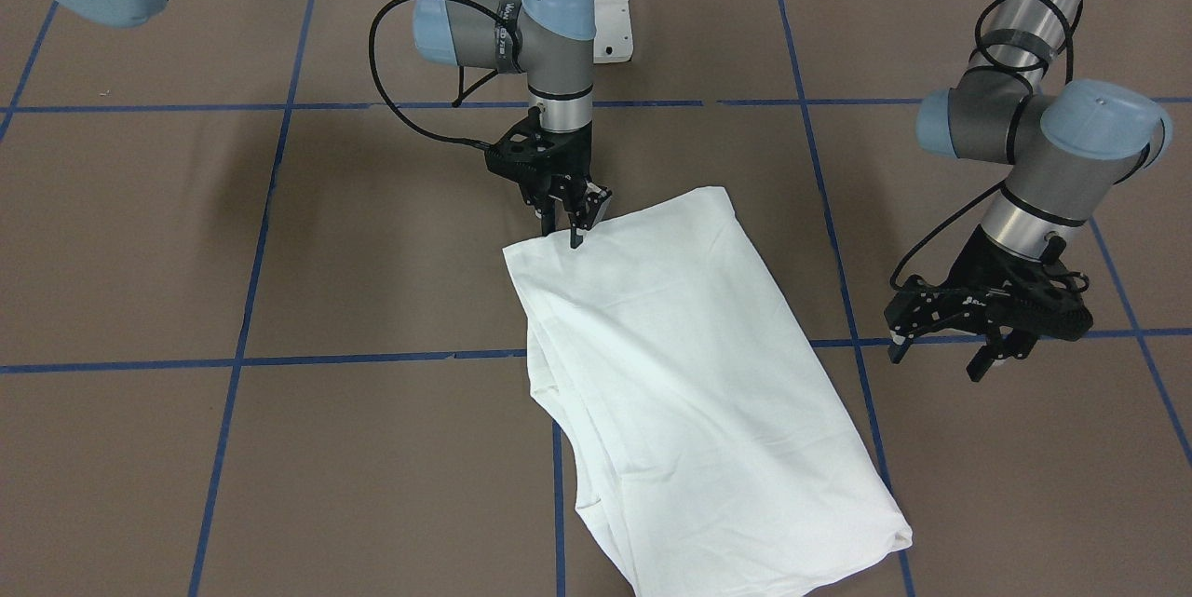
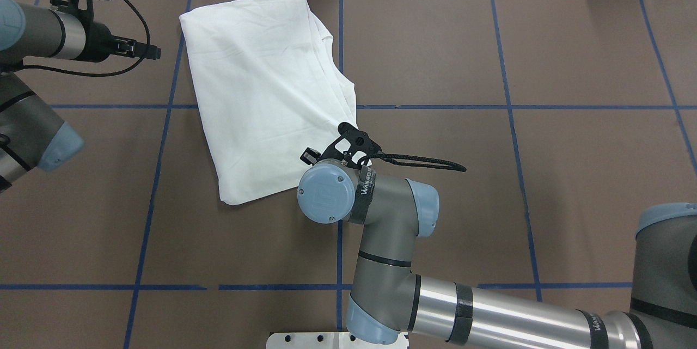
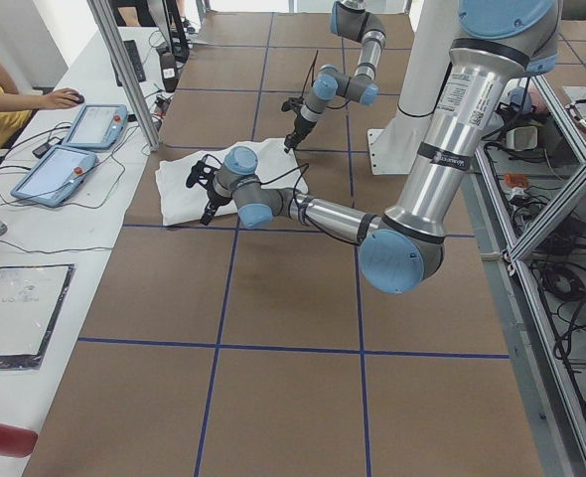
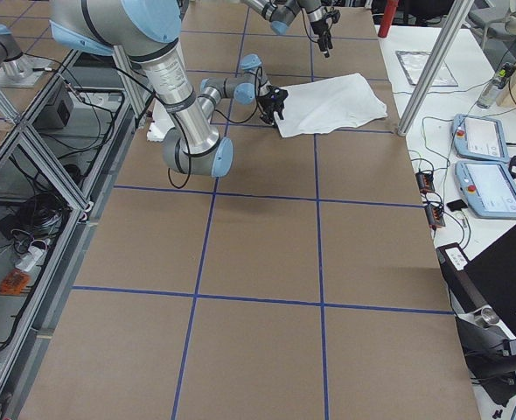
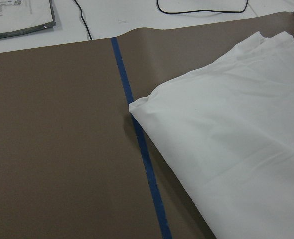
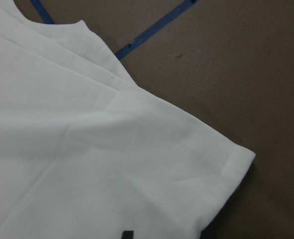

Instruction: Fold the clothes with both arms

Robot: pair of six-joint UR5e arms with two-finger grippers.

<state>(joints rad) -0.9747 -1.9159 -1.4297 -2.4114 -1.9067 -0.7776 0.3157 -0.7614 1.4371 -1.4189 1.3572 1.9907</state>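
So the white cotton T-shirt (image 1: 689, 364) is lying flat on the brown paper-covered counter (image 1: 279, 252), already doubled into a long panel. It slants from the middle of the counter out toward the far edge, mostly on the robot's left half. No print showing, just plain cloth on top, and you can see several layers stacked along one long side

Handling-wise I'd guess it's about as light and floppy as it gets: no stiffness, and it'll sag and drape the second it's lifted. The layers will probably slide over each other if only the top one is pinched. Best bet looks like grabbing both corners of a short end, biting through the whole stack, so the panel comes up evenly

The right arm's fingers (image 1: 575, 238) are only a little way apart, pointing straight down, with the tips right at the near short edge close to its corner. The wrist view shows cloth lying flat between them, nothing lifted, so I'd say touching but not gripping yet

The left arm's fingers (image 1: 982, 362) are spread wide and empty, hanging above bare counter just off the shirt's long side, not touching it
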